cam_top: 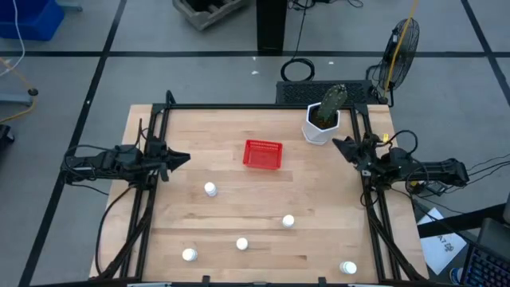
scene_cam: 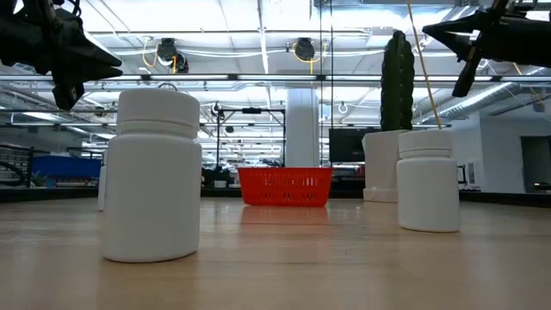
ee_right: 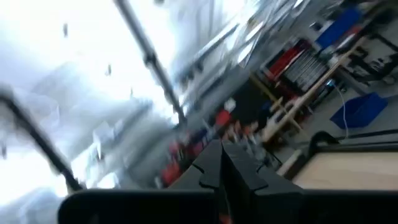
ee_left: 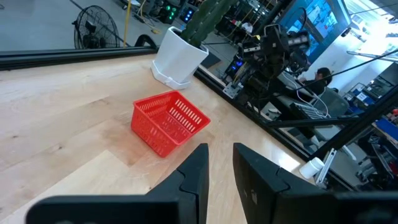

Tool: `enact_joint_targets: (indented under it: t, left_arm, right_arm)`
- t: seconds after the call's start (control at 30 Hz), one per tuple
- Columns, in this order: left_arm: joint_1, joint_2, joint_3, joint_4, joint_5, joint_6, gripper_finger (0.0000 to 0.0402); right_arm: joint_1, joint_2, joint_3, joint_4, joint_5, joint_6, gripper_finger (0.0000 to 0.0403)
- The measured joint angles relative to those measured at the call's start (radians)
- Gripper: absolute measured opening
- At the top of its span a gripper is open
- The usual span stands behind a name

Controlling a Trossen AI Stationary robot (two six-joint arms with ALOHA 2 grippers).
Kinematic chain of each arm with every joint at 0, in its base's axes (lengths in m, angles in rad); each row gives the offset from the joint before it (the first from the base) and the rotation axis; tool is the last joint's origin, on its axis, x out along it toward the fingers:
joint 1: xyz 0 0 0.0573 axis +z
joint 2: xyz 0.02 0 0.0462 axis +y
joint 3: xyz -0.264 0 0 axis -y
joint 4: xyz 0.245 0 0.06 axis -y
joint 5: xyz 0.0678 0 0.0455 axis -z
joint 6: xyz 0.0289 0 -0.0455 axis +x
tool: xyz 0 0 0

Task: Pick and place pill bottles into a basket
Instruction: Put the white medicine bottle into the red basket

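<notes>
The red mesh basket stands on the table's far middle; it also shows in the low view and the left wrist view. Several white pill bottles stand upright on their bases on the near half: one, one, one, one, one. Two show close in the low view. My left gripper hovers at the table's left side, slightly open and empty. My right gripper hovers at the right side, shut and empty.
A white planter with a cactus stands at the far right, beside my right gripper and right of the basket. Black frame rails run along the table's far, left and right sides. Bare wood lies between the basket and the bottles.
</notes>
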Motion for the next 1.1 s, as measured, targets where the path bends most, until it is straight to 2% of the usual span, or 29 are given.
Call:
enact_joint_targets:
  t: [0.07, 0.1, 0.2, 0.3, 0.43, 0.57, 0.7, 0.77, 0.93, 1.0, 1.1]
  left_arm:
    - [0.000, 0.000, 0.000, 0.000, 0.000, 0.000, 0.0077]
    - [0.000, 0.000, 0.000, 0.000, 0.000, 0.000, 0.0077]
    - [0.000, 0.000, 0.000, 0.000, 0.000, 0.000, 0.0077]
    - [0.000, 0.000, 0.000, 0.000, 0.000, 0.000, 0.0077]
    - [0.000, 0.000, 0.000, 0.000, 0.000, 0.000, 0.0077]
    - [0.000, 0.000, 0.000, 0.000, 0.000, 0.000, 0.0077]
    - [0.000, 0.000, 0.000, 0.000, 0.000, 0.000, 0.0077]
    - [0.000, 0.000, 0.000, 0.000, 0.000, 0.000, 0.0077]
    - [0.000, 0.000, 0.000, 0.000, 0.000, 0.000, 0.0077]
    - [0.000, 0.000, 0.000, 0.000, 0.000, 0.000, 0.0077]
    - [0.000, 0.000, 0.000, 0.000, 0.000, 0.000, 0.0077]
  right_arm:
    - [-0.001, 0.001, 0.000, 0.061, 0.080, 0.089, 0.0003]
    - [-0.001, 0.004, 0.000, 0.089, 0.079, 0.091, 0.0004]
    - [0.008, 0.053, 0.035, 0.129, -0.037, 0.068, 0.0012]
    - [0.059, 0.197, 0.196, 0.027, -0.096, 0.057, 0.0030]
    - [0.136, 0.509, 0.503, -0.266, -0.124, -0.068, 0.0076]
    - [0.173, 0.807, 0.804, -0.699, -0.328, -0.134, 0.0137]
    - [0.177, 1.034, 1.011, -1.091, -0.466, -0.204, 0.0201]
    - [0.178, 1.115, 1.065, -1.194, -0.523, -0.265, 0.0235]
    - [0.242, 1.267, 1.110, -1.197, -0.617, -0.448, 0.0311]
    - [0.272, 1.314, 1.111, -1.208, -0.604, -0.538, 0.0334]
    - [0.296, 1.361, 1.111, -1.211, -0.518, -0.599, 0.0356]
